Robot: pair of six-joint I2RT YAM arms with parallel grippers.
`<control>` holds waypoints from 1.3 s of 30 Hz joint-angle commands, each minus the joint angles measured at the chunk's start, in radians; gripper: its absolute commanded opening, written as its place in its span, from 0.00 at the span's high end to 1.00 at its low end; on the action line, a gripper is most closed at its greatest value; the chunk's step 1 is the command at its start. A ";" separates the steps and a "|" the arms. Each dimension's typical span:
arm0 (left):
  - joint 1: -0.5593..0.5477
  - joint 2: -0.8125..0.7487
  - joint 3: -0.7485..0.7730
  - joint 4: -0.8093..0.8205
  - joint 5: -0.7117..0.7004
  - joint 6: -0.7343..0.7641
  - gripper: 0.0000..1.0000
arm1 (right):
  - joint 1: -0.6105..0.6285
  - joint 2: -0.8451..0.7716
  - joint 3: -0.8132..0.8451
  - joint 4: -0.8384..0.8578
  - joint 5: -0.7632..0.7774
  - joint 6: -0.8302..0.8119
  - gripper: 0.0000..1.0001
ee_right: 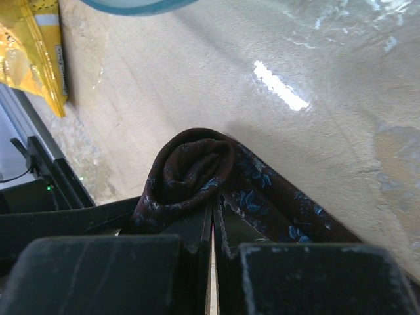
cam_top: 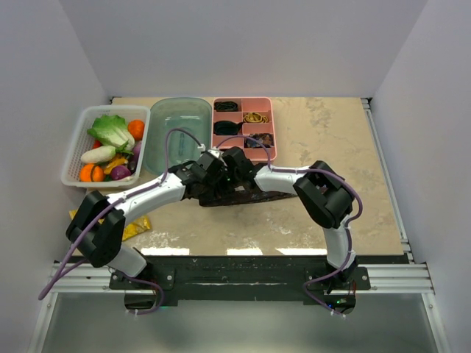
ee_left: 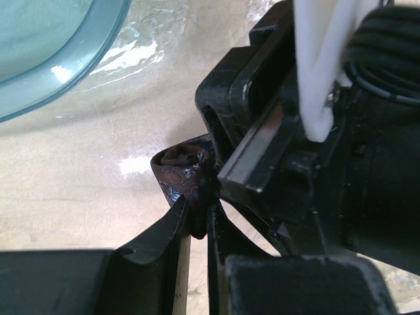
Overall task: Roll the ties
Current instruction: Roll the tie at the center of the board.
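Two grippers meet at mid-table: the left gripper (ee_left: 199, 222) and right gripper (ee_right: 213, 226) each pinch, jaws nearly closed, the rolled end of the brown-maroon tie (ee_right: 190, 167). Its unrolled length lies flat on the table (ee_right: 197, 79).

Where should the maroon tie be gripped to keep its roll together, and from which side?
Probably pinch the maroon tie at its coiled end, coming down from above like the right gripper: the coil stands proud, while the tail lies flat.
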 commanded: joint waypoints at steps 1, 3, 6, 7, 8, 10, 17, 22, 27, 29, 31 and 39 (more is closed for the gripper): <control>-0.007 -0.046 -0.008 0.013 -0.066 -0.006 1.00 | 0.003 -0.030 -0.006 0.091 -0.123 0.045 1.00; -0.007 -0.050 -0.010 -0.004 -0.082 -0.006 1.00 | -0.014 -0.040 -0.033 0.109 -0.131 0.060 1.00; -0.009 -0.050 -0.010 -0.025 -0.089 -0.003 1.00 | -0.037 -0.059 -0.046 0.082 -0.111 0.045 1.00; -0.010 -0.049 -0.007 -0.028 -0.092 -0.003 1.00 | -0.043 -0.065 -0.047 0.075 -0.108 0.039 1.00; -0.010 -0.050 -0.008 -0.032 -0.096 -0.003 1.00 | -0.049 -0.071 -0.050 0.068 -0.102 0.034 1.00; -0.012 -0.047 -0.006 -0.044 -0.100 -0.001 1.00 | -0.061 -0.088 -0.052 0.039 -0.082 0.014 1.00; -0.024 -0.003 0.024 -0.104 -0.143 -0.001 1.00 | -0.086 -0.126 -0.064 -0.044 -0.021 -0.049 1.00; -0.040 0.040 0.053 -0.119 -0.145 0.003 1.00 | -0.112 -0.146 -0.095 -0.058 -0.008 -0.067 1.00; -0.064 0.089 0.090 -0.142 -0.148 0.005 1.00 | -0.135 -0.163 -0.116 -0.069 0.002 -0.080 1.00; -0.078 0.117 0.112 -0.159 -0.151 0.002 1.00 | -0.138 -0.166 -0.118 -0.075 0.004 -0.089 1.00; -0.087 0.140 0.125 -0.165 -0.154 -0.003 1.00 | -0.141 -0.171 -0.122 -0.077 0.010 -0.090 1.00; -0.115 0.209 0.191 -0.188 -0.148 -0.023 1.00 | -0.146 -0.166 -0.139 -0.066 0.002 -0.087 1.00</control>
